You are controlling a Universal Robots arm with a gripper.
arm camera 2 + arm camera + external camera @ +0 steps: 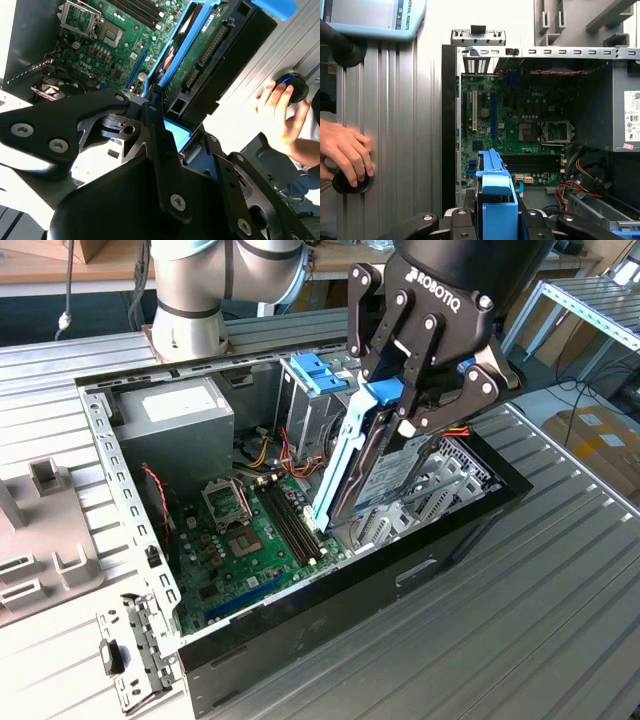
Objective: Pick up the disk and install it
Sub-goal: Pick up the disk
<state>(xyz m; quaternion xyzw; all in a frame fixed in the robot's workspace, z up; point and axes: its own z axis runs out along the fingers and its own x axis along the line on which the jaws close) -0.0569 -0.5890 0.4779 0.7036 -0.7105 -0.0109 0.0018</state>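
- Grasping the disk (388, 478) by its blue carrier (340, 455), the pincer (400, 405) is clenched.
- The disk is held tilted over the open computer case (430, 560).
- It is judged stiff, weighty and shock-sensitive; edges suit gripping.

Ribbed metal table (560, 570), open computer case (400, 580)

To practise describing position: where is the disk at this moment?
In the exterior view, the disk hangs tilted in the gripper over the open computer case, to the exterior view's right of the motherboard, near the drive cage.
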